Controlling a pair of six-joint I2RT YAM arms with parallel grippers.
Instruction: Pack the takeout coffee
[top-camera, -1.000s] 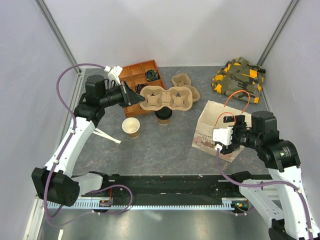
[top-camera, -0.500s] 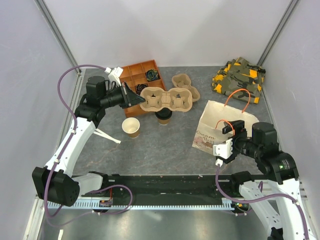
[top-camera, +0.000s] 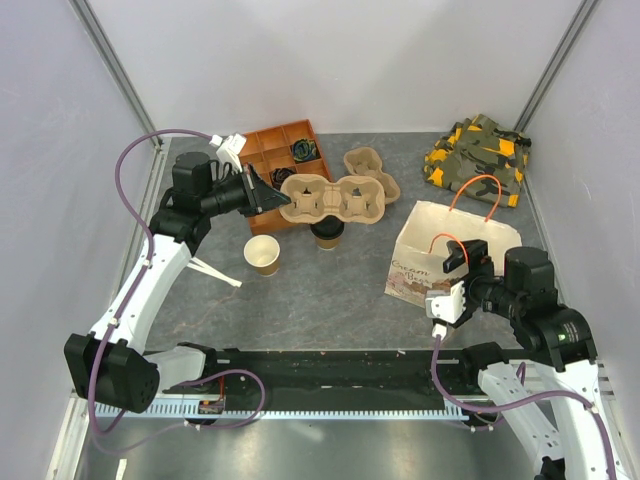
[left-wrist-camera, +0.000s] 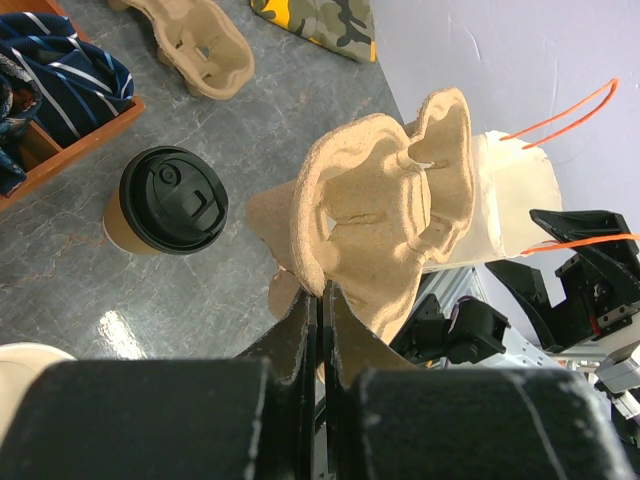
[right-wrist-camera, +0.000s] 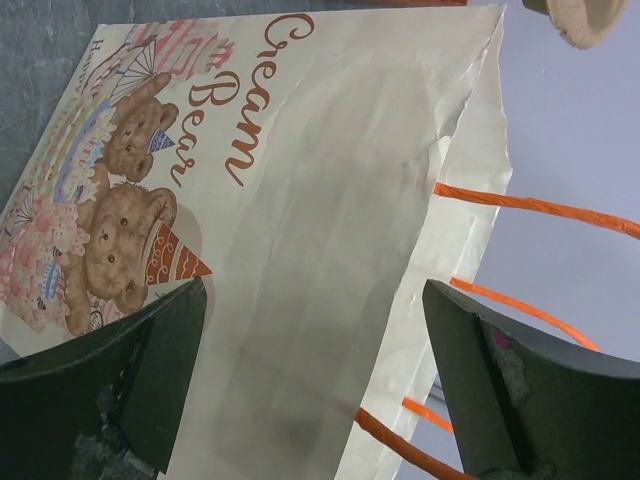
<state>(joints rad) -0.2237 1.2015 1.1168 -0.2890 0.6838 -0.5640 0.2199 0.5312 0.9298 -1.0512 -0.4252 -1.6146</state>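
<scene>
As the right gripper (top-camera: 452, 280) is turning almost in place at the paper bag's near handle in the overhead view, the takeout coffee (top-camera: 327, 234) is sitting untouched just beside the pulp carrier (top-camera: 335, 197). At the left wrist, the left gripper (left-wrist-camera: 322, 300) is keeping its jaws pinched on the carrier's rim. At the right wrist, the fingers (right-wrist-camera: 110, 370) are gaping wide before the bag, so packing is seemingly not begun.

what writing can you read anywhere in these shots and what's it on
"Cream Bear": red script on the side of the paper bag, seen in the right wrist view.
A smaller line at the bag's upper left seems to begin with "H"; the rest is too small to read.
Raised marks on the lid of the takeout coffee: too blurred to read.
The pulp cup carrier shows no print.
</scene>
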